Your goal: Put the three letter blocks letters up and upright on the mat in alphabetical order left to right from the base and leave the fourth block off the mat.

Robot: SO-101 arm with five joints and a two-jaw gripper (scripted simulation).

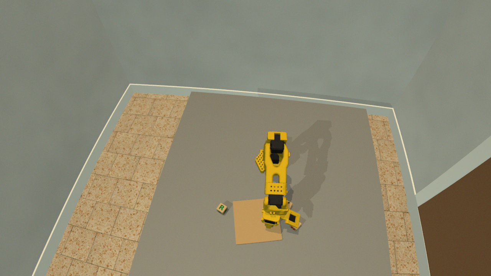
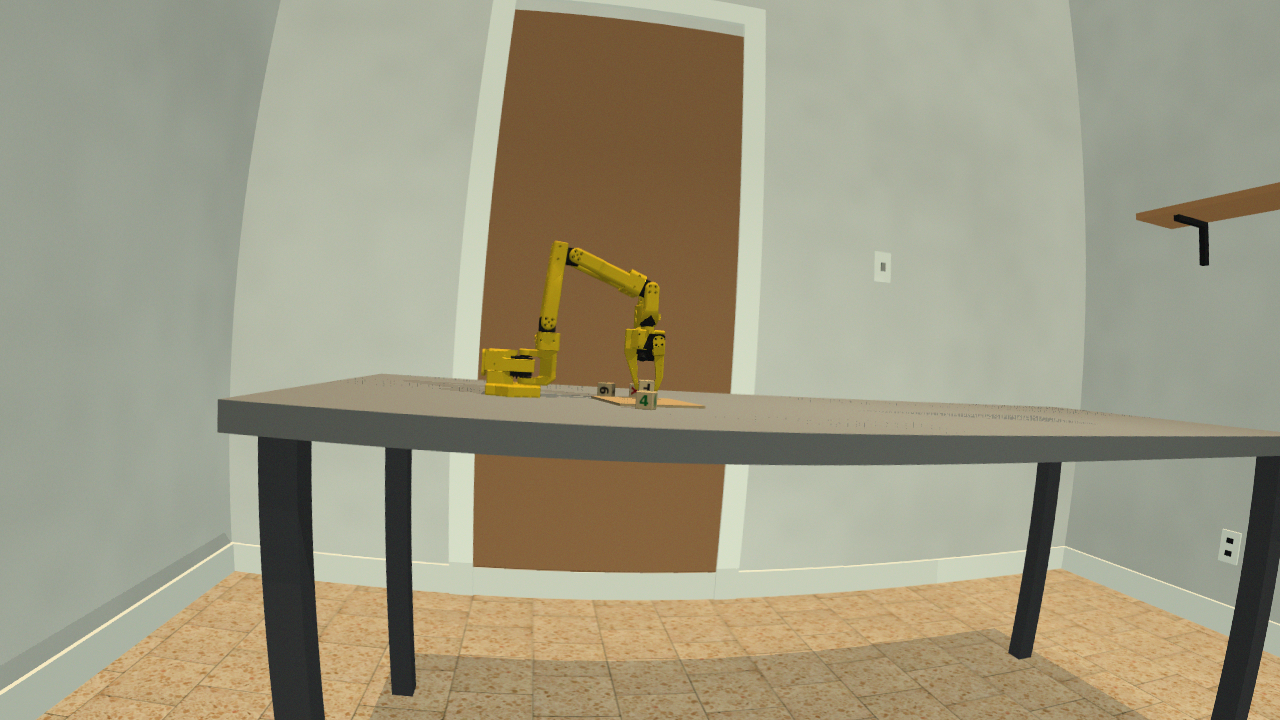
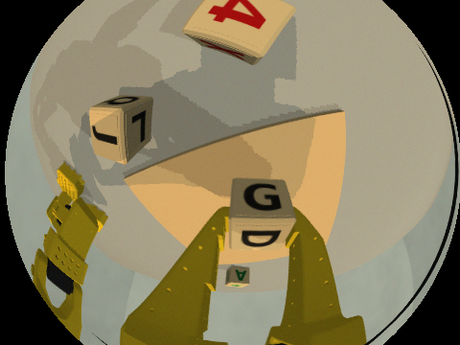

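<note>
While the gripper (image 1: 269,226) (image 2: 646,388) (image 3: 259,236) clamps the G/D block (image 2: 646,385) (image 3: 262,211) over the mat (image 1: 252,226) (image 2: 680,405) (image 3: 326,168), R block (image 1: 221,207) (image 2: 645,401) (image 3: 238,276) sits off-mat, toward the worktop's (image 1: 206,154) (image 2: 805,416) (image 3: 383,96) front edge, exterior view.

- From the top, the arm (image 1: 279,174) (image 2: 604,268) (image 3: 81,227) hides the G block and part of the mat (image 1: 248,223) (image 2: 680,405) (image 3: 331,144).
- There, only bits of the J block (image 1: 290,204) (image 2: 605,389) (image 3: 122,128) and red 4 block (image 2: 633,391) (image 3: 244,24) peek out.
- The wrist view's top edge cuts off the red 4.
- From the side, the green R block (image 1: 222,207) (image 2: 645,401) (image 3: 238,276) hides the bottom of the G block (image 2: 646,385) (image 3: 263,211).
</note>
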